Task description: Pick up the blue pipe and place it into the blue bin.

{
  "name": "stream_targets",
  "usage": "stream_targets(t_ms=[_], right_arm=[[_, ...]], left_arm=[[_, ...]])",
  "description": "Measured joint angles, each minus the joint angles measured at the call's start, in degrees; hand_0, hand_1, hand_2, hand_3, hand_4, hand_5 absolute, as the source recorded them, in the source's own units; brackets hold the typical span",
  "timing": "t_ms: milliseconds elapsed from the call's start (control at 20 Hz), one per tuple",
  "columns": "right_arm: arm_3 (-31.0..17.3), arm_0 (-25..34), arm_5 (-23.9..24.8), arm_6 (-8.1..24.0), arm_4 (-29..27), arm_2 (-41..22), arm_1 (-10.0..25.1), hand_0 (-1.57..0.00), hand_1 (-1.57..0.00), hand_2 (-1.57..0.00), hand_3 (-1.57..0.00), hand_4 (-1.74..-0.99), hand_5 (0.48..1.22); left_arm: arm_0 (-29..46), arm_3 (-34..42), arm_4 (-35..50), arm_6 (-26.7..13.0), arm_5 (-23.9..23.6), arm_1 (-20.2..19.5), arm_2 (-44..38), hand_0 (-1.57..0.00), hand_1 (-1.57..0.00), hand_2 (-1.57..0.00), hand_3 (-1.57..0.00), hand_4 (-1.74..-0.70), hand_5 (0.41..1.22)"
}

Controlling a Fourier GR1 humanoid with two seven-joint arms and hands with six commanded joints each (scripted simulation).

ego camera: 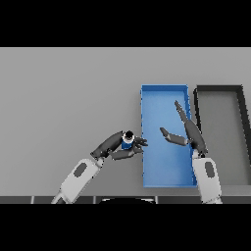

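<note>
Bins number two on the grey tabletop (pixel 63 98): one blue bin (pixel 147 147) and one dark bin (pixel 242 122) with a grey floor, standing side by side. One blue pipe (pixel 127 143) is in view, and it is the only loose thing.

Left hand (pixel 115 146) has its fingers and thumb curled round the blue pipe, pinching it between them; the pipe's dark end shows just above the fingers. The hand and pipe sit over the tabletop just outside the blue bin's near wall, the fingertips reaching to that wall's edge. The pipe is not inside either bin.

Right hand (pixel 188 135) hangs over the blue bin's floor, fingers straight and spread, thumb pointing toward the left hand, holding nothing. The dark bin lies just beyond the right hand, on the side away from the left hand.

Neither bin holds anything: the blue bin shows only its bare blue floor under the right hand, and the dark bin only its grey floor.
</note>
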State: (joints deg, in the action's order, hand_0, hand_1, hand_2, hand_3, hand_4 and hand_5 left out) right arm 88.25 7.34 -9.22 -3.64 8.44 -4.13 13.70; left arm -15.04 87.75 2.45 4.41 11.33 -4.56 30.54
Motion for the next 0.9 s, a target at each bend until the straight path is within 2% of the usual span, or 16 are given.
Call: stream_targets(t_ms=[150,300,400,500,550,650,700,750,850,900], right_arm=[[-1.1,-0.2,-2.0,-2.7,-1.6,0.7,0.9,0.00,-0.02,-0.02,0.00,-1.178,0.569],[0.8,1.4,-7.2,-7.8,-9.1,1.9,0.7,0.00,-0.01,-0.03,0.00,-1.175,0.592],[3.4,3.6,-10.7,-7.4,-13.6,2.7,2.8,0.00,-0.01,-0.02,0.00,-1.163,0.592],[6.3,5.6,-14.5,-3.8,-16.7,2.3,6.1,0.00,0.00,-0.01,0.00,-1.171,0.579],[8.6,5.9,-16.4,-2.1,-18.6,1.2,6.6,0.00,0.00,-0.01,0.00,-1.177,0.567],[12.6,7.8,-19.2,2.6,-21.2,-0.4,9.1,0.00,0.00,0.00,0.00,-1.194,0.543],[14.2,8.3,-20.0,3.8,-21.1,-1.8,9.4,0.00,0.00,0.00,0.00,-1.205,0.539],[16.0,8.9,-21.3,3.5,-21.9,-2.2,10.5,0.00,0.00,0.00,0.00,-1.219,0.537],[16.8,11.0,-23.0,5.5,-22.6,-4.0,11.0,0.00,0.00,0.00,0.00,-1.246,0.526],[17.4,11.5,-23.9,6.3,-22.9,-5.1,11.0,0.00,0.00,0.00,0.00,-1.256,0.523]], left_arm=[[0.2,0.7,-0.1,0.9,1.1,-0.6,-0.9,-1.57,-1.57,-1.57,-1.57,-1.47,1.221],[0.0,1.0,-0.6,0.0,1.4,0.2,-1.3,-1.57,-1.57,-1.57,-1.57,-1.47,1.221],[0.2,1.4,-1.5,-0.6,1.7,0.3,-1.2,-1.57,-1.57,-1.57,-1.57,-1.47,1.221],[1.4,2.0,-2.1,0.1,2.1,0.2,-1.2,-1.57,-1.57,-1.57,-1.57,-1.47,1.221],[1.2,1.5,-2.4,-0.2,2.3,0.3,-1.4,-1.57,-1.57,-1.57,-1.57,-1.47,1.221],[1.1,1.4,-2.8,-0.7,2.6,0.7,-1.7,-1.57,-1.57,-1.57,-1.57,-1.47,1.221],[0.7,1.7,-2.6,-0.7,2.7,1.0,-2.2,-1.57,-1.57,-1.57,-1.57,-1.47,1.221],[0.7,1.2,-2.6,-0.7,3.2,0.9,-2.6,-1.57,-1.57,-1.57,-1.57,-1.47,1.221],[0.8,1.7,-3.7,-1.3,3.1,1.5,-2.3,-1.57,-1.57,-1.57,-1.57,-1.47,1.221],[1.5,2.1,-3.5,0.0,3.8,0.7,-2.9,-1.57,-1.57,-1.57,-1.57,-1.47,1.221]])
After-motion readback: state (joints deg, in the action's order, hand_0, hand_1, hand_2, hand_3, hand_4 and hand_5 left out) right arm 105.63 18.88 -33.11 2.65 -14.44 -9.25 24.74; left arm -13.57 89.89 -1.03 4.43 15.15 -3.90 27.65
